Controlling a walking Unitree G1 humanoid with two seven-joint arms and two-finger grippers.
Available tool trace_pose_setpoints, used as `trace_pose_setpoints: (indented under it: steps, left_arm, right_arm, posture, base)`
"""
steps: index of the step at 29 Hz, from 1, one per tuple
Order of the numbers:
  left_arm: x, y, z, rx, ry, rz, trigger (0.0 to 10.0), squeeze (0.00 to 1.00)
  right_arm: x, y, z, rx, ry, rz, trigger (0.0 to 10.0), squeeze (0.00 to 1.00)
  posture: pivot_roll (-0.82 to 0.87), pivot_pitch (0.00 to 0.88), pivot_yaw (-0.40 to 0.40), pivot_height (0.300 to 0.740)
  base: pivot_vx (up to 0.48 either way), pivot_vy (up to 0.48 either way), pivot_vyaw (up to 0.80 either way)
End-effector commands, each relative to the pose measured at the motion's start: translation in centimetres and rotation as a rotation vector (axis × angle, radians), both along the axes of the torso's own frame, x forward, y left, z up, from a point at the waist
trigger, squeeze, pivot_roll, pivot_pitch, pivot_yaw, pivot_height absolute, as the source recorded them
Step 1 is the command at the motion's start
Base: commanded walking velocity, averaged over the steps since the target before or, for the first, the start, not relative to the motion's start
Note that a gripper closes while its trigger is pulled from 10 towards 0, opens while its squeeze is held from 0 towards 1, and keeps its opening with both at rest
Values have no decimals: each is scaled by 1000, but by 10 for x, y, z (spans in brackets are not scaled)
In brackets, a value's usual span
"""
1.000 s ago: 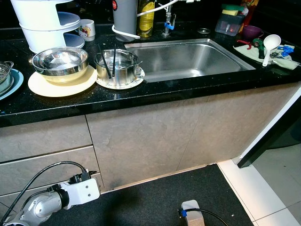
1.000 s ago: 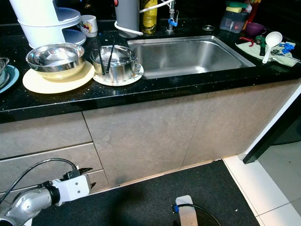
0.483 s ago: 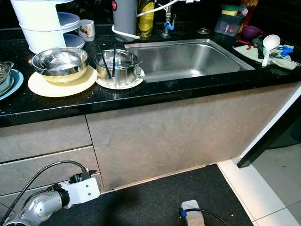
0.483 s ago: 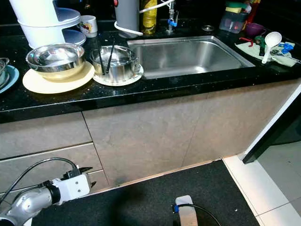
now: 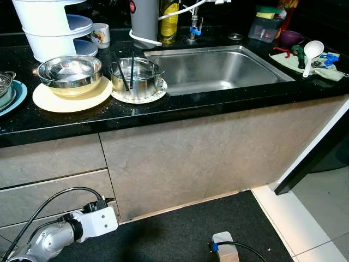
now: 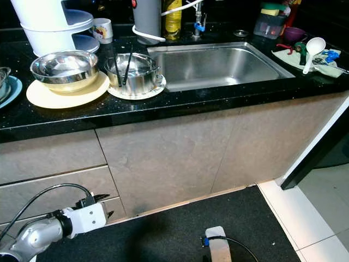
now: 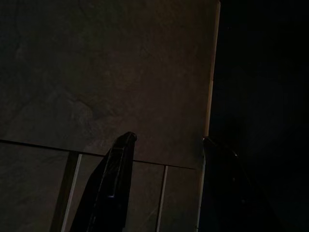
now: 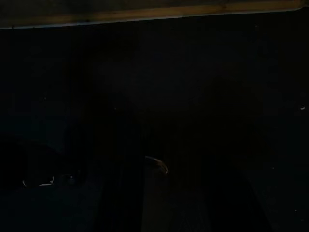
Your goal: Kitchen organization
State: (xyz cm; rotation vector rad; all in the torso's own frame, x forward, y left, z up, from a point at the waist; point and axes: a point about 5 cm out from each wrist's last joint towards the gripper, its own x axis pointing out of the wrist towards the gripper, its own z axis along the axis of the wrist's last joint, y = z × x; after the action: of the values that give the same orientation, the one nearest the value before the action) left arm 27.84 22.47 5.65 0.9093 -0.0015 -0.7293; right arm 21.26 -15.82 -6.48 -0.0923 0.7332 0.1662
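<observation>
While the left gripper (image 7: 164,145) hangs low, fingers spread, the steel bowl (image 5: 69,71) looks light, rigid, slippery — best pinched at its rim.

Glossy black speckled countertop (image 5: 180,103), brushed steel sink (image 5: 218,68)

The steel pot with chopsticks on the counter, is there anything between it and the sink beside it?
Nothing visible does. The steel pot sits on a white plate right at the sink's left rim, with just bare black counter edge between. The left gripper hangs low by the cabinet front, fingers apart.
</observation>
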Motion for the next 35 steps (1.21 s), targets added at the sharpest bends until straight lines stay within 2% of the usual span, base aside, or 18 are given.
trace_pose_setpoints:
  steps: [1, 35]
  left_arm:
    - [-5, -2, -6, 9, 24, -19, 10000, 0]
    - [-1, 0, -4, 17, 28, -5, 10000, 0]
  right_arm:
    - [-7, 0, -4, 4, 19, -5, 10000, 0]
    - [-6, 1, -4, 6, 22, -10, 10000, 0]
  posture:
    - [-63, 165, -63, 740]
    - [-51, 158, -56, 740]
  base:
    - [0, 0, 0]
    - [0, 0, 0]
